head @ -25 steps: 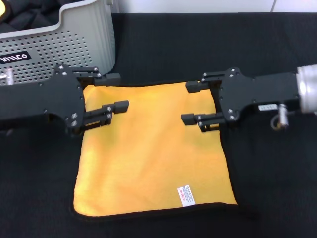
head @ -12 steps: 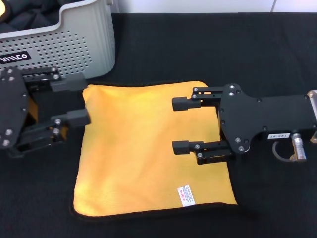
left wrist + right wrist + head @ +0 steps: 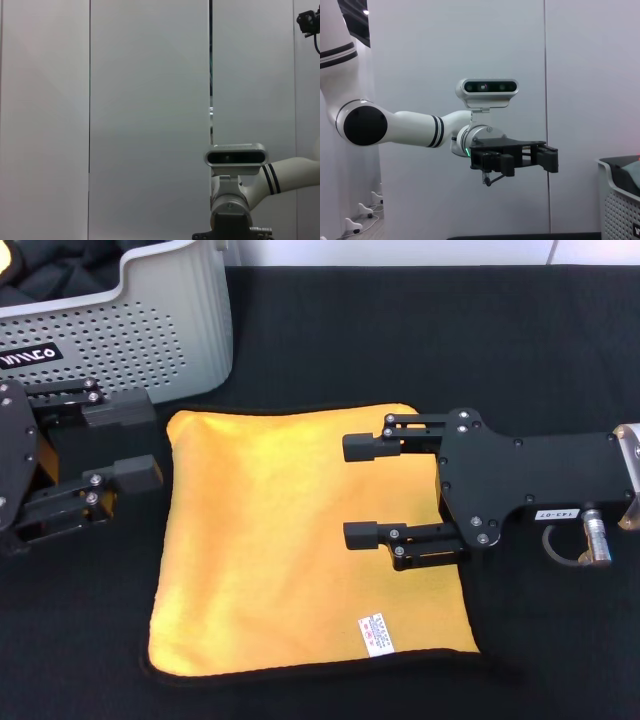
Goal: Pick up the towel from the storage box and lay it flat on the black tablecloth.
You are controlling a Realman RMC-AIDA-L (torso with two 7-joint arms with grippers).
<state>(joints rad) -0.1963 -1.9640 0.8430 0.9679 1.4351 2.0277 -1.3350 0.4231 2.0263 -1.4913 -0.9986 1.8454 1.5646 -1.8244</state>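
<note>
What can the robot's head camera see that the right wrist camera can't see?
Only the head view shows the towel lying flat, yellow side up, on the black tablecloth, with its small white label near one edge. It also shows the right gripper, fingers open, above the towel.

Only the right wrist view shows a pale wall and the left arm's white body with its wrist camera.

Both show the left gripper, fingers open and holding nothing, and the storage box, though the wrist view catches only a corner of it.
</note>
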